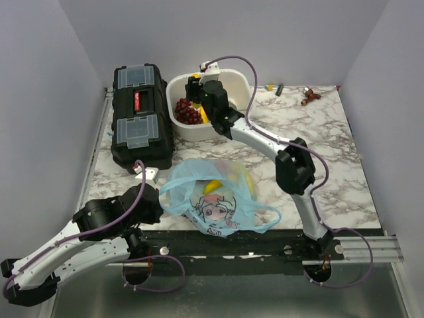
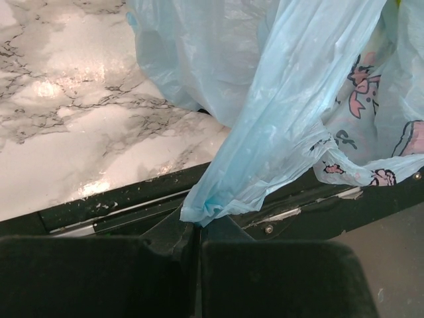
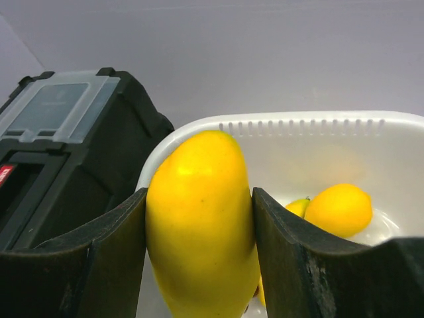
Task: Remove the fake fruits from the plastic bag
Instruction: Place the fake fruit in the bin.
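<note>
The light-blue plastic bag [image 1: 212, 199] with a cartoon girl face lies at the near table edge, and a yellow fruit [image 1: 213, 186] shows through its open top. My left gripper [image 2: 197, 228] is shut on a bunched handle of the bag [image 2: 265, 119], by the bag's left side. Over the white tub [image 1: 238, 83], my right gripper [image 3: 199, 193] is shut on a smooth yellow fake fruit [image 3: 199, 245]. A dark purple grape bunch [image 1: 187, 112] lies in the tub.
A black toolbox [image 1: 139, 112] stands left of the tub, close to the right gripper [image 1: 193, 88]. An orange-yellow lemon [image 3: 338, 209] and a smaller yellow piece lie in the tub [image 3: 298, 126]. Small objects [image 1: 309, 96] lie at the back right of the table.
</note>
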